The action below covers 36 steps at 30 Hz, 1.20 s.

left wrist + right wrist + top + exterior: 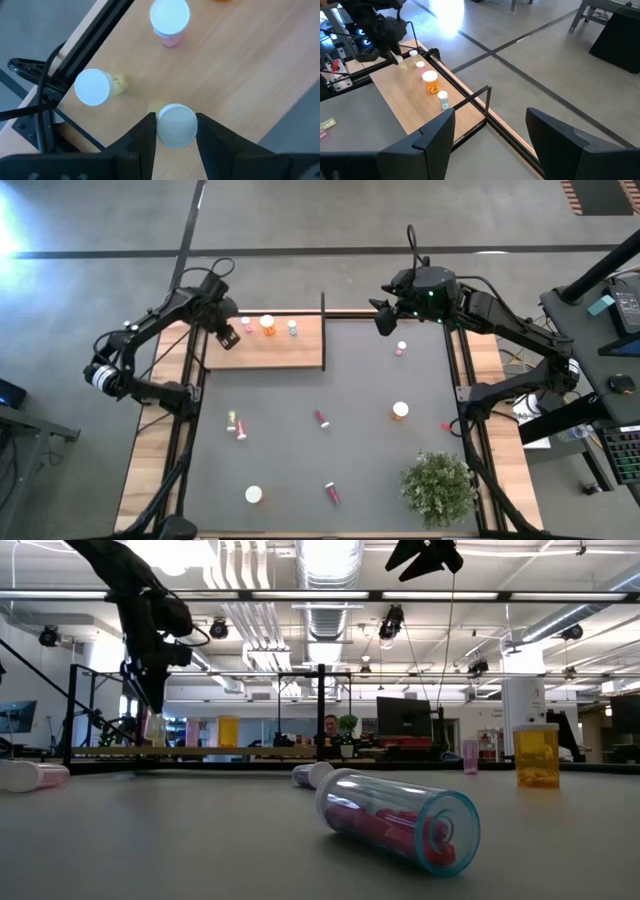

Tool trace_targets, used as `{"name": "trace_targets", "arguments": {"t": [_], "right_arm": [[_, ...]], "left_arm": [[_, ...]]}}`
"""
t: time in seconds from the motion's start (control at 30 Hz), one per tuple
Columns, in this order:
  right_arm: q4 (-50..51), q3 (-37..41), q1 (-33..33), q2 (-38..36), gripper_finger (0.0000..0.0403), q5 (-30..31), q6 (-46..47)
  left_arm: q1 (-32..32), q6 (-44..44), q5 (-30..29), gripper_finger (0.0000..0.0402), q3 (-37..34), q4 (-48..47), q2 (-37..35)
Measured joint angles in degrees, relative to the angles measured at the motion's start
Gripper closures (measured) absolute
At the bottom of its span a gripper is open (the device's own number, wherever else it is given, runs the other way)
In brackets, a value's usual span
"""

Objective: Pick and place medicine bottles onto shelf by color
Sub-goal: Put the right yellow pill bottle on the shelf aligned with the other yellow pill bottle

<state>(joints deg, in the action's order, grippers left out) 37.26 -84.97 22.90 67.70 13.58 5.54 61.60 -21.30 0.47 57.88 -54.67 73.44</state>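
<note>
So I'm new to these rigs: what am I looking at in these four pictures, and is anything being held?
Two robot arms work at a table. One picture looks straight down, one sits at tabletop height, and one rides on each wrist. The left tool is shut on a yellow-green bottle over the shelf, where a few bottles already stand. The right tool waits open near the table's far edge, holding nothing. More bottles are scattered on the table, some lying on their sides, such as a pink one, beside a plant.

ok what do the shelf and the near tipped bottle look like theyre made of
Shelf: light wood or wood-look laminate, matte; pale grain shows in the left wrist view.
Tipped bottle: likely clear, glossy plastic; red contents show through its wall.
</note>
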Motion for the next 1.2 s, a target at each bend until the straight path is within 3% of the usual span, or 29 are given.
{"name": "trace_targets", "arguments": {"t": [0.83,1.2], "right_arm": [[0.0,-0.02,0.0,0.0,0.017,0.0,0.0],[-0.01,-0.01,0.01,0.0,0.017,0.0,0.0]], "left_arm": [[0.04,-6.19,0.72,0.0294,-3.84,3.23,-0.42],[0.04,-6.18,0.72,0.0264,-3.84,3.23,-0.4]]}}
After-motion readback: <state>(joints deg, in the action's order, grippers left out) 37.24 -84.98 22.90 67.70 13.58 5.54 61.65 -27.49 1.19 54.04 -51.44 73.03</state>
